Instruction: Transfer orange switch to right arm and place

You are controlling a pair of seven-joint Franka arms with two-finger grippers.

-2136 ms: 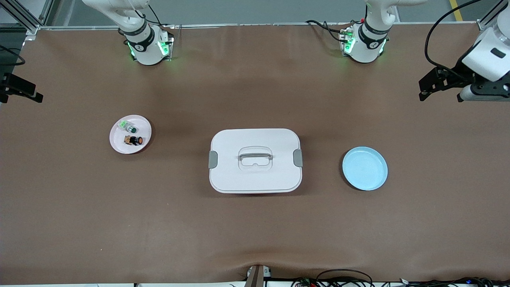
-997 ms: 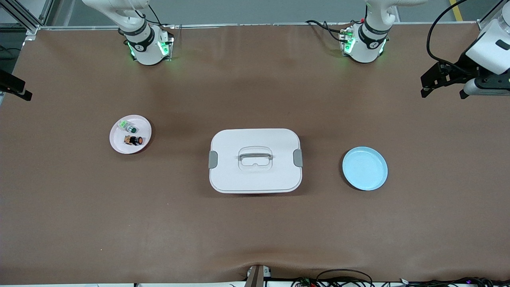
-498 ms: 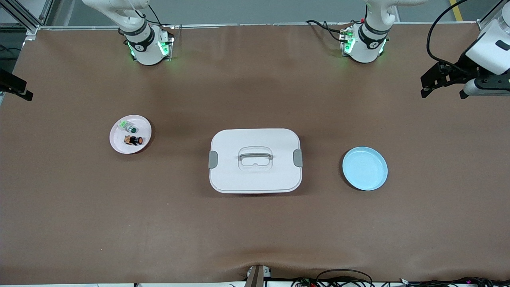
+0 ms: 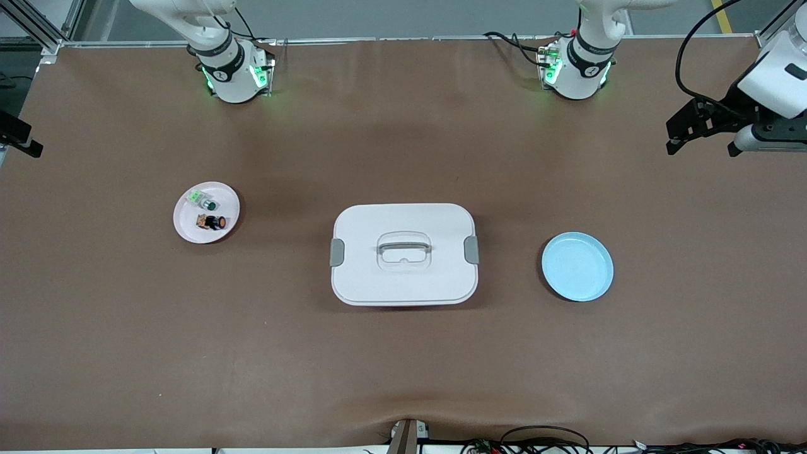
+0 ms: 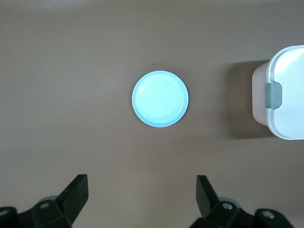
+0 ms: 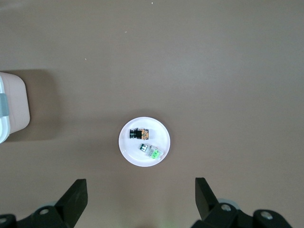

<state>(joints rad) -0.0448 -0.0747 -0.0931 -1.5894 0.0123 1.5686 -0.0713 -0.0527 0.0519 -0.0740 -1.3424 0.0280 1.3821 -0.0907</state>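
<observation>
Broadly, the brown bench (image 4: 403, 366) filled the front view, with both arm bases along its top edge. At its centre sat a white lidded box (image 4: 403, 253) with grey side latches and a moulded handle. Right of it in the frame lay an empty pale blue plate (image 4: 577, 266), toward the left arm's end, probably a place for setting things down. At centre left lay a smaller white plate (image 4: 189, 224) carrying two tiny switches. The orange switch (image 4: 215, 222), black-bodied with a round orange cap, lay on its side there, just beside the green switch (image 4: 203, 201) and nearer the front camera than it.

The left claw (image 4: 700, 129) hung high at the upper right edge of the frame, fingers spread wide and holding nothing. The right claw (image 6: 137, 202) hovered high above the white plate, fingers likewise spread and empty. Judging by this layout, no grasp had yet begun; the orange switch sat untouched, toward the right arm's end.
</observation>
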